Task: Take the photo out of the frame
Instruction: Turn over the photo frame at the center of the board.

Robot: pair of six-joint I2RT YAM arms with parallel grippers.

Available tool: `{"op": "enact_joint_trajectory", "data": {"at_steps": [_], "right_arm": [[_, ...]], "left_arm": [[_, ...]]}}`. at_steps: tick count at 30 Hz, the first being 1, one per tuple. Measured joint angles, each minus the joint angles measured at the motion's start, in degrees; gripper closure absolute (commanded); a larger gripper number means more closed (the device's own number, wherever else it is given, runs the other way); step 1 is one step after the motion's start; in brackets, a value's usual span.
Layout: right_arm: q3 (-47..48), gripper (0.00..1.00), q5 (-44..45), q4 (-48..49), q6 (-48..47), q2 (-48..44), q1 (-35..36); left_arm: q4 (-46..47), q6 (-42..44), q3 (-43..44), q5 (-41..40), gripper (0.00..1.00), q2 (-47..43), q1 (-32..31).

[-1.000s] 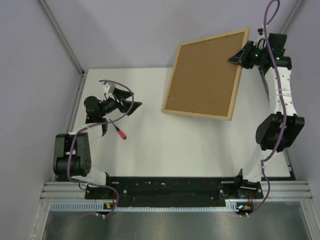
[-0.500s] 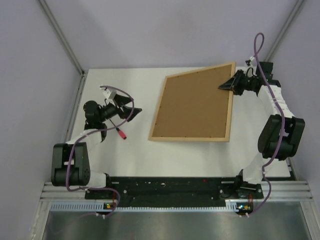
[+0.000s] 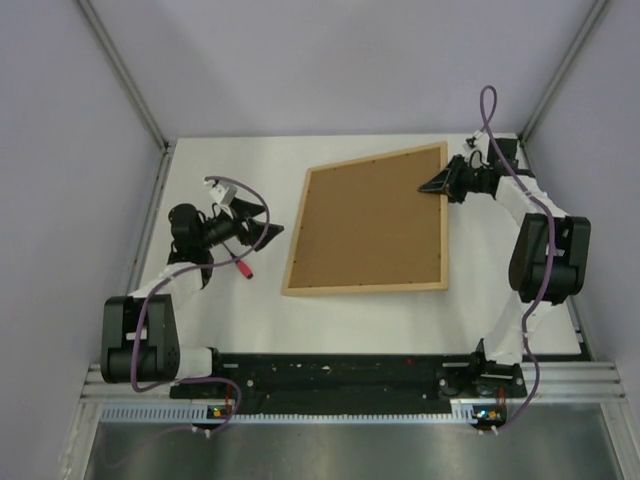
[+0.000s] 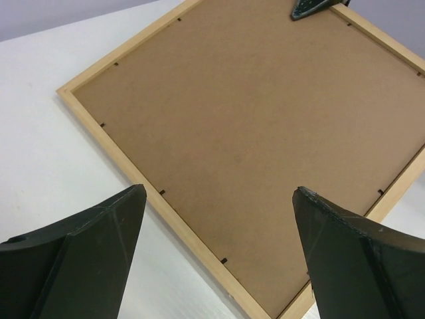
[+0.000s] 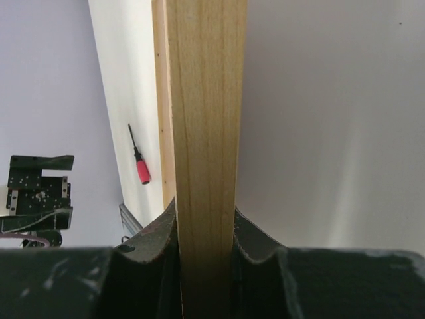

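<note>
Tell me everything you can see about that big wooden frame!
The frame is a big rectangle with a thin, pale wood rim. It is turned back-side up, so a plain brown backing board fills it, held by small dark tabs along the inside edge. It sits at an angle on the white table, possibly with its far side raised. The right gripper is shut on its far right edge.

From overhead I am seeing the whole table (image 3: 350,330); left wrist is closely facing the back of the frame (image 4: 169,207), right sighting along its edge.
</note>
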Motion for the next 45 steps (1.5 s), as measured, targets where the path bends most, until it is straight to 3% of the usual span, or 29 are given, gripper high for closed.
{"op": "enact_joint_trajectory", "data": {"at_steps": [3,9,19,31,36,39,45], "right_arm": [[1.31,0.82,-0.92,1.64,0.28,3.65,1.31],[3.30,0.38,2.54,3.54,-1.81,8.11,2.38],[3.17,0.10,10.71,4.02,-5.95,12.41,2.40],[3.28,0.01,23.61,-2.27,-13.22,8.09,2.51],[3.30,0.01,30.80,-3.56,-19.30,1.60,3.80],[3.26,0.01,34.73,-3.10,-23.98,-3.21,8.44],[3.21,0.04,38.88,2.78,-32.74,-11.06,28.52]], "left_arm": [[-0.76,0.76,-0.66,-0.02,0.02,-0.02,0.00],[-3.19,2.93,-2.12,0.02,0.02,-0.02,0.00],[-4.28,4.44,-3.06,0.31,0.02,-0.02,0.00],[-14.71,10.99,-2.40,-2.73,0.02,-6.23,0.00],[-31.47,17.88,6.12,-8.98,0.01,-7.08,0.02],[-41.83,21.53,13.05,-13.57,0.01,-6.82,0.76],[-53.24,25.68,17.07,-19.74,0.01,-8.11,8.13]]}}
